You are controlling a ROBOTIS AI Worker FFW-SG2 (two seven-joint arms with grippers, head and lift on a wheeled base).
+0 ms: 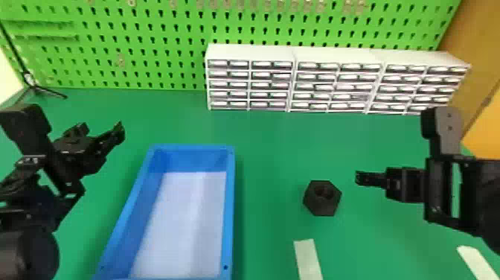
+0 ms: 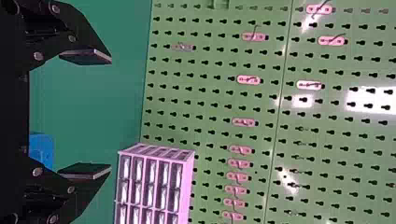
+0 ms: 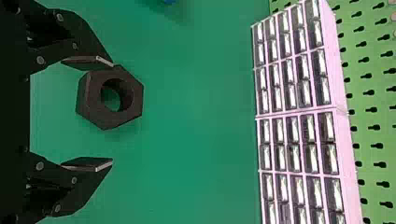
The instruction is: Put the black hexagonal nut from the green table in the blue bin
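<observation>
In the head view, the black hexagonal nut (image 1: 322, 198) rests on the green table (image 1: 275, 156), to the right of the blue bin (image 1: 230, 208). Just right of the nut is my right gripper (image 1: 362, 178). The right wrist view has the nut (image 3: 93, 95) beyond the open fingers of this gripper (image 3: 112, 114), closer to one finger than the other, with nothing held. My left gripper (image 1: 104, 130) is beyond the bin's left side, over the table. Its fingers stand wide apart and hold nothing in the left wrist view, where the gripper (image 2: 111, 114) faces the pegboard.
White drawer cabinets (image 1: 335, 82) line the table's back, against a green pegboard (image 1: 148, 48). Pale strips (image 1: 308, 258) lie on the table near the front, one of them at the right. A thin black stand (image 1: 35, 87) is at the back left.
</observation>
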